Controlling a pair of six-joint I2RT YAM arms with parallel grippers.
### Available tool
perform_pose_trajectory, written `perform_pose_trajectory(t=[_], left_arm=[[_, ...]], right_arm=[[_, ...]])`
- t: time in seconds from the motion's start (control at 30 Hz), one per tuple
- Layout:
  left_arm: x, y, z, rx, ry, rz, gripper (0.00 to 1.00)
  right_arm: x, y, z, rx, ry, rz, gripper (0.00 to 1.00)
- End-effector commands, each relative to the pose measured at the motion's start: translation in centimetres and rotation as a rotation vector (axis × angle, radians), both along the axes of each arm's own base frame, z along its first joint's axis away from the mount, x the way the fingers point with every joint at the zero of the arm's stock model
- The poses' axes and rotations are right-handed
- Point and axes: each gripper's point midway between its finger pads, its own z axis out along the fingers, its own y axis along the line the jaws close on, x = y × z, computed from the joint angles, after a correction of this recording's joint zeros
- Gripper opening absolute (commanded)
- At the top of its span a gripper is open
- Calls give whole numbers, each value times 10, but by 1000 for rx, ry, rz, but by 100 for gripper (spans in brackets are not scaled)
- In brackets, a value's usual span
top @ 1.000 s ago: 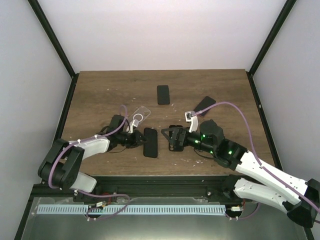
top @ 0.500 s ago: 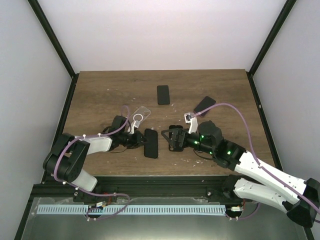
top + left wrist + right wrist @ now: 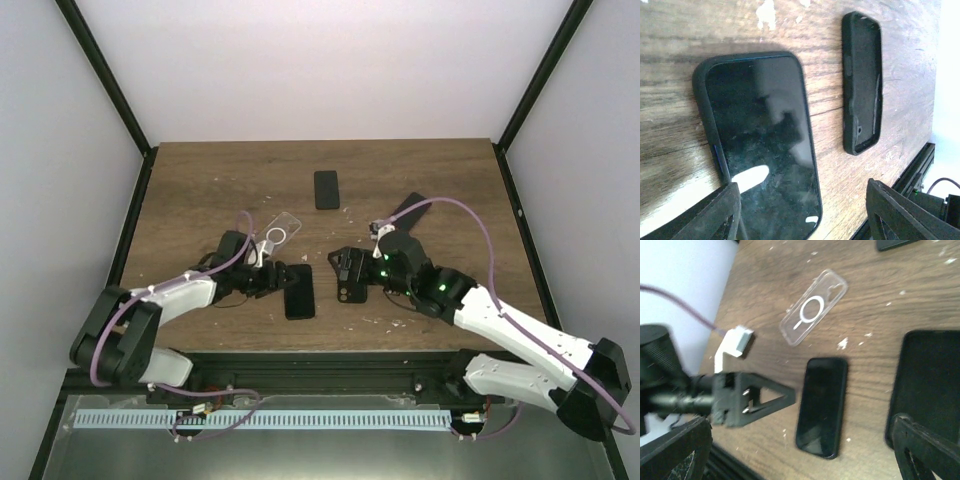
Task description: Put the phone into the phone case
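Wood-grain table [image 3: 200, 190] is carrying everything I am looking at. Close to its near edge the phone [image 3: 760, 145] is lying flat, screen up and catching the light. The black phone case [image 3: 862, 82] is lying just beside it, hollow side up and empty, with a strip of bare wood showing between the two.

The left end effector [image 3: 802, 207] is hovering low at one end of the phone, its fingers [image 3: 715, 215] standing wide apart and gripping nothing. One finger is sitting right at the phone's edge, though I cannot tell whether it is touching. The right end effector [image 3: 800, 445] is reaching in from the other side, by the black phone case, its fingers also spread wide and holding nothing.

Beyond the left arm a clear case [image 3: 815, 307] with a white ring is resting on the table. Farther back a dark handset [image 3: 326, 189] is lying near the middle, and another dark slab [image 3: 405, 208] is lying to its right, partly behind a purple cable [image 3: 470, 215].
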Motion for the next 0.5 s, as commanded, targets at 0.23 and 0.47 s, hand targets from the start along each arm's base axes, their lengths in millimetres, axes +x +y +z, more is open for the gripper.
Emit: perform_pose_trajectory(t=[0.23, 0.47], left_arm=[[1, 15, 62, 74, -180, -16, 100], [-7, 26, 104, 109, -282, -34, 100]], right_arm=[[76, -58, -26, -130, 50, -229, 100], [136, -121, -61, -245, 120, -440, 99]])
